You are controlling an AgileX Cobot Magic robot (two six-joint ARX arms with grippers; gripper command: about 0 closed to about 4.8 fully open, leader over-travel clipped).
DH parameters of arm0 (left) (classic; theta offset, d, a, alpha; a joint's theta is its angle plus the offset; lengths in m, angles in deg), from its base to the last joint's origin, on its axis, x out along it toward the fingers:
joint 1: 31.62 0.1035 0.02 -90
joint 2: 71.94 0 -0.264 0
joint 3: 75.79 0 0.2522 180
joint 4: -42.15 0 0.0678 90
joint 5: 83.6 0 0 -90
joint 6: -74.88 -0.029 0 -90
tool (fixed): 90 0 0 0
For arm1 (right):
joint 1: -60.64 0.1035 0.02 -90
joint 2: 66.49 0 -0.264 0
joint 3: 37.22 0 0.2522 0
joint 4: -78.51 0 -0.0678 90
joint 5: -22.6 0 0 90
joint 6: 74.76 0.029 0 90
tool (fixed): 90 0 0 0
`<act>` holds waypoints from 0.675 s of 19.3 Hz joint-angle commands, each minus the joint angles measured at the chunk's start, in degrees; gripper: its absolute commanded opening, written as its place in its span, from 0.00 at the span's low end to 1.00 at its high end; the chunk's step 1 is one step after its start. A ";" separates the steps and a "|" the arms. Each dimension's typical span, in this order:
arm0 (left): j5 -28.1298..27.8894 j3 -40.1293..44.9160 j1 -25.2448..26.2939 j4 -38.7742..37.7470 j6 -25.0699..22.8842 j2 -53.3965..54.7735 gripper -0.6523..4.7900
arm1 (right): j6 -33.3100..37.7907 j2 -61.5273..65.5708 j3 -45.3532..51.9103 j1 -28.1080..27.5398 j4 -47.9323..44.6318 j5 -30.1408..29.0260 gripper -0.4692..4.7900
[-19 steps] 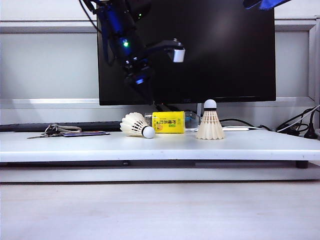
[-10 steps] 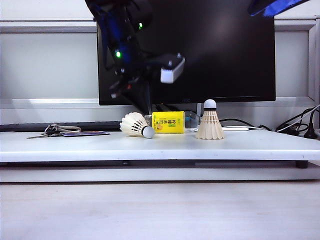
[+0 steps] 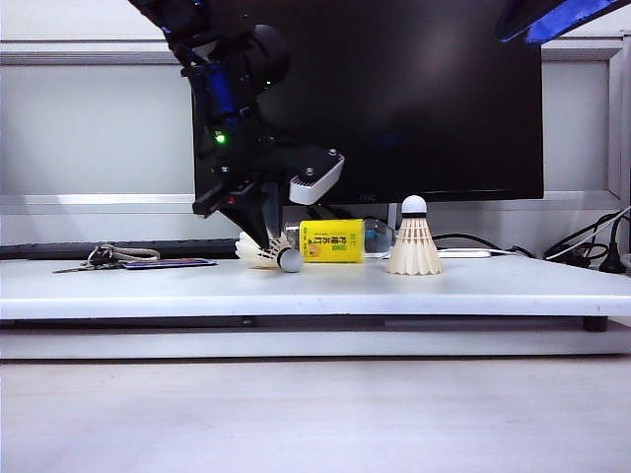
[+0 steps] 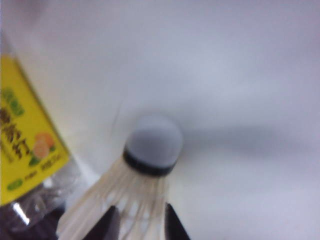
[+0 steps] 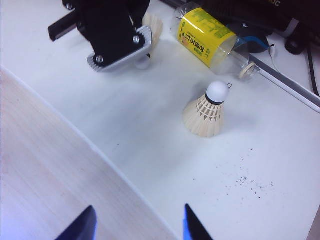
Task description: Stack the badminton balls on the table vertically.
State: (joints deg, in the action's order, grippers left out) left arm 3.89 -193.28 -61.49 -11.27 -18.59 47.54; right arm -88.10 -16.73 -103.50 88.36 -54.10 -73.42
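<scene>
Left pincer (image 4: 139,225) low over the white worktop (image 3: 315,286), fingers spread astride the skirt of the lying shuttlecock (image 3: 268,254) | yellow-labelled bottle (image 3: 333,240) just behind | upright shuttlecock (image 3: 414,239) standing right of it | right pincer (image 5: 136,224) raised high at right, spread, holding nothing.

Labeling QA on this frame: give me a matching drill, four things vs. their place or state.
Things:
1. left gripper
2. right gripper
3. lying shuttlecock
4. upright shuttlecock

States:
A. stands on its skirt, untouched
B. on its side beside the bottle
C. open, high above the table edge
D. down at the lying one, fingers astride its skirt

Pairs: 1-D, 2-C, 3-B, 4-A
</scene>
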 commanded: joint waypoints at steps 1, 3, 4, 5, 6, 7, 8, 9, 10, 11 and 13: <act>2.49 -0.31 0.13 0.13 -0.83 -0.22 0.36 | 0.31 -0.07 -0.20 0.02 -0.72 -0.04 0.52; 3.37 -0.28 0.13 0.50 -1.42 -0.20 0.36 | 0.31 -0.07 -0.20 0.02 -0.94 -0.04 0.52; 3.69 -0.28 0.11 0.70 -2.16 -0.09 0.36 | 0.31 -0.04 -0.20 0.02 -0.98 -0.04 0.52; 4.46 -0.28 0.11 0.83 -2.38 0.04 0.36 | 0.33 -0.04 -0.20 0.02 -1.05 -0.02 0.52; 4.76 -0.28 0.11 0.76 -2.93 0.15 0.36 | 0.31 -0.04 -0.20 0.02 -1.09 -0.02 0.52; 4.85 -0.28 0.11 0.76 -3.74 0.44 0.36 | 0.33 -0.04 -0.20 0.02 -1.11 -0.04 0.52; 5.05 -0.24 0.11 0.59 -4.20 0.57 0.36 | 0.33 -0.04 -0.20 0.02 -1.22 -0.02 0.52; 5.44 -0.24 0.11 0.50 -5.05 0.85 0.36 | 0.59 -0.04 -0.20 0.02 -1.31 -0.02 0.52; 5.55 -0.24 0.11 0.59 -5.14 1.01 0.36 | 0.92 -0.04 -0.20 0.02 -1.31 -0.02 0.52; 5.64 -0.24 0.11 0.68 -5.16 1.22 0.36 | 0.94 -0.04 -0.20 0.02 -1.29 -0.02 0.52; 5.55 -0.20 0.11 0.55 -6.08 1.88 0.36 | 0.92 -0.02 -0.20 0.02 -1.31 0.00 0.52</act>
State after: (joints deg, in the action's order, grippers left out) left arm 8.99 -193.30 -61.32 -10.35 -23.70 49.05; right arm -87.60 -16.71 -103.50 88.36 -54.43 -73.42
